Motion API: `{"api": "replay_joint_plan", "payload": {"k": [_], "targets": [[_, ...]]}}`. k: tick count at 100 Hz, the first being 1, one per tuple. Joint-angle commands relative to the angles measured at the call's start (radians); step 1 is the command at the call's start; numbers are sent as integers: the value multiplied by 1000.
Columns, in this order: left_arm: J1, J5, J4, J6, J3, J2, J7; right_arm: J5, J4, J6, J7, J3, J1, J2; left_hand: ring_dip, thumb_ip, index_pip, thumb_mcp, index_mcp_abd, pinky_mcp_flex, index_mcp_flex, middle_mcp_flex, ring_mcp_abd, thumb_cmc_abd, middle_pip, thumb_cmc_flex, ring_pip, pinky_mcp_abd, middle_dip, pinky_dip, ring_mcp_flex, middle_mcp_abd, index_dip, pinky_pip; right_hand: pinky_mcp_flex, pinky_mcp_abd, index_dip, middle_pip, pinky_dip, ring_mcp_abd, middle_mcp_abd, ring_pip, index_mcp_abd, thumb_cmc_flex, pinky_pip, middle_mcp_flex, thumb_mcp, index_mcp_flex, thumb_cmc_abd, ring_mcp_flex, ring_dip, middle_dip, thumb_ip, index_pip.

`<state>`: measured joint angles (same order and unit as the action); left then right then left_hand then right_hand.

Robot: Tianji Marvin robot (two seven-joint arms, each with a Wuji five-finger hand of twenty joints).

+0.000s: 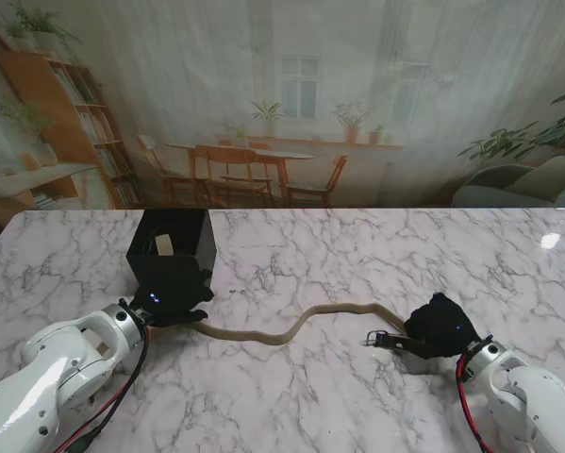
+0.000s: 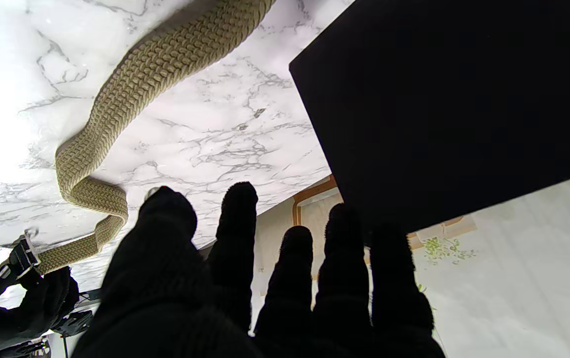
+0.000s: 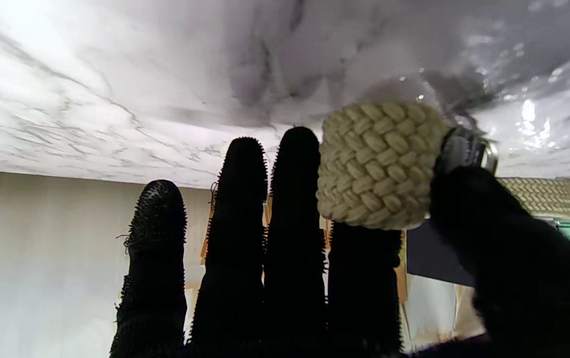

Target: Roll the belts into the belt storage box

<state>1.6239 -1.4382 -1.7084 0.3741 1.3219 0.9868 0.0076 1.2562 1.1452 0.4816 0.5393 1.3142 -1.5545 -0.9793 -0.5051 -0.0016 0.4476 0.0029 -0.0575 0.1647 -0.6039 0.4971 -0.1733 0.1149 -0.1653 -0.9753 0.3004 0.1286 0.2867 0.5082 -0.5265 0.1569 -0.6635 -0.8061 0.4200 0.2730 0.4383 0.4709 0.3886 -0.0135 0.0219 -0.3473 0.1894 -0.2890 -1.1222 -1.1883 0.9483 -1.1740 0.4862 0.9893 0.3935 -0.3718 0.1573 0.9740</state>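
Note:
A tan woven belt (image 1: pixel 343 306) lies in a wavy line across the marble table (image 1: pixel 301 406). The black storage box (image 1: pixel 174 247) stands at the left, upright, with something pale inside. My left hand (image 1: pixel 169 302) rests against the box's near side, fingers spread and holding nothing (image 2: pixel 265 298). The belt's tail (image 2: pixel 130 84) runs out from beside that hand, next to the box wall (image 2: pixel 439 99). My right hand (image 1: pixel 440 326) pinches the buckle end. In its wrist view, thumb and forefinger clamp a fold of the belt (image 3: pixel 376 164) beside the metal buckle (image 3: pixel 463 146).
The table's far edge meets a printed backdrop of a room. Bare marble stretches nearer to me between the arms and farther behind the belt. The buckle (image 1: pixel 376 338) juts out left of my right hand.

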Motion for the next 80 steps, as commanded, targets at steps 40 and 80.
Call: {"api": "replay_joint_plan", "payload": {"k": [40, 80], "targets": [[-1, 3, 0, -1, -3, 3, -4, 15, -31, -48, 97, -34, 4, -7, 4, -16, 3, -15, -3, -17, -32, -38, -17, -43, 5, 7, -27, 35, -1, 0, 17, 17, -3, 30, -11, 42, -178, 70, 14, -33, -29, -55, 131, -168, -29, 278, -58, 185, 183, -100, -3, 17, 93, 171], [0, 3, -1, 0, -3, 3, -3, -17, -120, -87, 262, -104, 48, -18, 4, -16, 3, -16, -3, -18, -33, -38, -16, -45, 4, 14, -26, 37, -1, 1, 17, 16, -2, 31, 161, 26, 25, 132, -4, -56, -7, -169, -133, -86, -115, 57, 101, -131, 116, 113, 51, 24, -72, 68]]}}
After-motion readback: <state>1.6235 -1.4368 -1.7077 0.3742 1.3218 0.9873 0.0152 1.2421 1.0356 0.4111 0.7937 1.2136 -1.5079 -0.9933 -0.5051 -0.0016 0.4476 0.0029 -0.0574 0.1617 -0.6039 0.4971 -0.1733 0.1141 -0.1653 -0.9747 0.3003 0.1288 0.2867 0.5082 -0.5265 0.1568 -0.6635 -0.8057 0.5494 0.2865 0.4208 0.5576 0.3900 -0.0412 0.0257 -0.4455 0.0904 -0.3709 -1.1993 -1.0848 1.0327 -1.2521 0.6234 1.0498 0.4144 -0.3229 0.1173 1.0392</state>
